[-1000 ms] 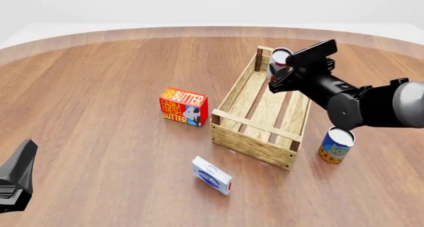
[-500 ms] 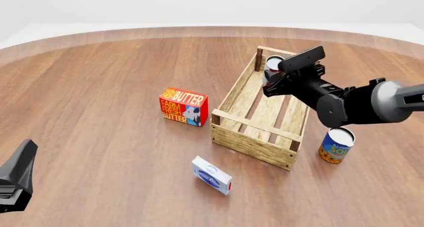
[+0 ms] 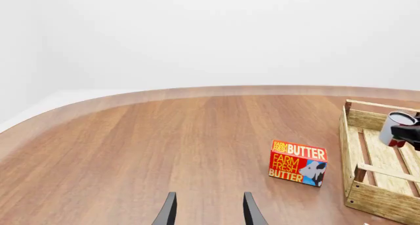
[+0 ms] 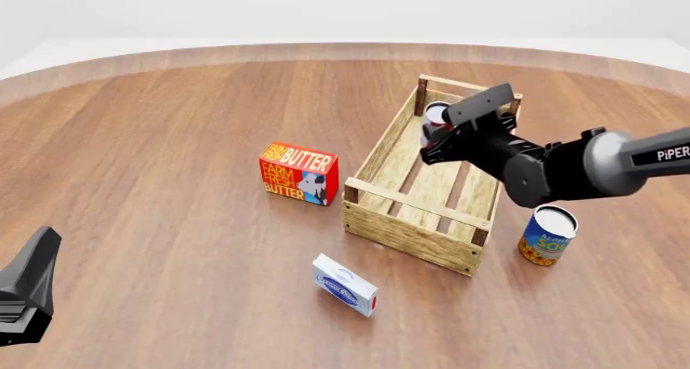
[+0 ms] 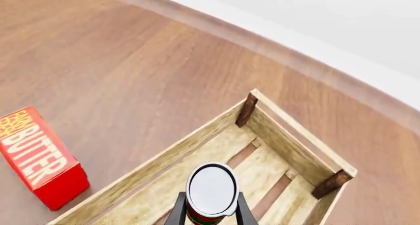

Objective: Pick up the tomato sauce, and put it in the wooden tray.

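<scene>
Tomato sauce (image 5: 211, 193), claw-held (image 5: 208, 216), seemingly hangs inside wooden tray (image 5: 164, 158).

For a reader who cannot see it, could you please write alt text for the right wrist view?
The right tool grips the tomato sauce upright by its sides, silver-white lid facing the camera, above the slatted floor of the wooden tray near its far end. A red butter box stands on the wooden table outside the tray.

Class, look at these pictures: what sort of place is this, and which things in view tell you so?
Most likely a simulated tabletop workspace for robot practice, not a real kitchen: a bare round wooden table against blank white, groceries like a butter box, and a wooden tray.
</scene>
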Available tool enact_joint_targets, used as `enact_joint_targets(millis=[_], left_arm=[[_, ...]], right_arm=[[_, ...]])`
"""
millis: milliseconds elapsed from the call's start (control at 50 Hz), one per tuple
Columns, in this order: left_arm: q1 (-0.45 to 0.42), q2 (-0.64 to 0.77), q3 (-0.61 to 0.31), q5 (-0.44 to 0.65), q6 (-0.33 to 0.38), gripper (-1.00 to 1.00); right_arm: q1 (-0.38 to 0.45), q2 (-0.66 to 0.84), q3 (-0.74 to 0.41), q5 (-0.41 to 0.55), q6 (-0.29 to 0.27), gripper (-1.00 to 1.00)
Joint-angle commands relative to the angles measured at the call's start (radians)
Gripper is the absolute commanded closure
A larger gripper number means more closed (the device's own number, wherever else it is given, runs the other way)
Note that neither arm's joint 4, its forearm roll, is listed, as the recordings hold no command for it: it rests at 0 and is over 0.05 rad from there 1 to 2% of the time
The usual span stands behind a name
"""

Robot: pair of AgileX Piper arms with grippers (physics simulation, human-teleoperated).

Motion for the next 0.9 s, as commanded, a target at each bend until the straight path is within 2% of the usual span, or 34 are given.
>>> enact_joint_targets(millis=[20,900], left_arm=[[0.0,0.0,0.0,0.0,0.0,-1.0],[0.0,0.0,0.0,0.0,0.0,-1.0]], right_arm=[[0.0,0.024,-0.018,0.016,0.015,1.0],[-0.008,0.086,-0.049,0.04,0.014,1.0]])
